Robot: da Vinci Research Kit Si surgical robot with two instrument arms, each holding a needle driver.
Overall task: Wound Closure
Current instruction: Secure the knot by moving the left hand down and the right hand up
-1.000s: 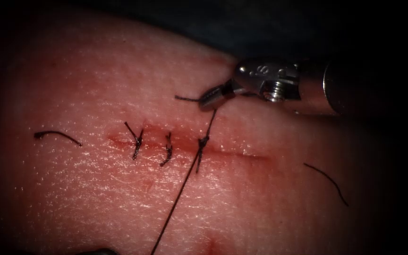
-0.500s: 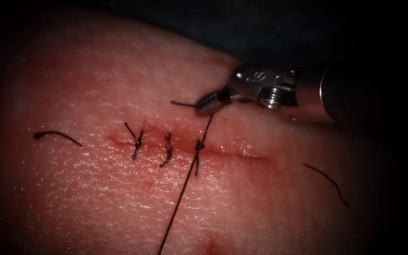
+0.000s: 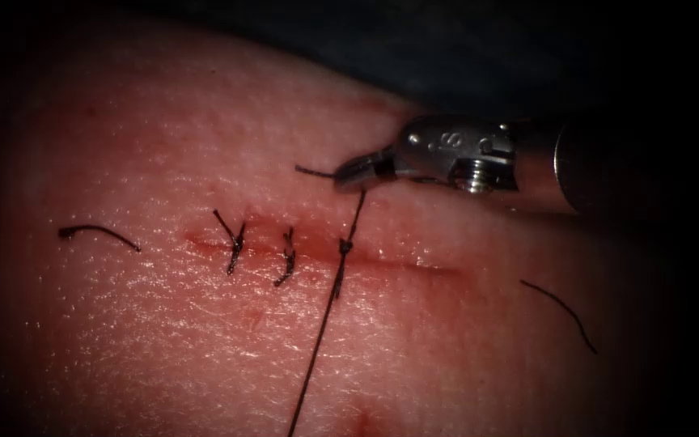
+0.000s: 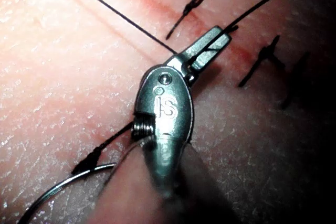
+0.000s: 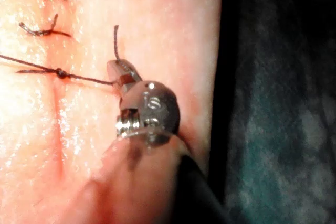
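Thread (image 3: 323, 324) clenched by its short end in the right pincer (image 3: 357, 171), upper centre of the endoscope frame, just above the cut (image 3: 414, 264). Taut from there down to a knot (image 3: 345, 245) on the cut, then on as a long strand to the bottom edge. Left pincer (image 4: 210, 45) clamped shut across a stretch of thread, close over the tissue (image 3: 163, 340). Needle (image 4: 52, 192) lying on the tissue beside that tool's shaft, held by neither. Two stitches (image 3: 235, 243) left of the knot; cut ends (image 3: 99, 233) far left and lower right.
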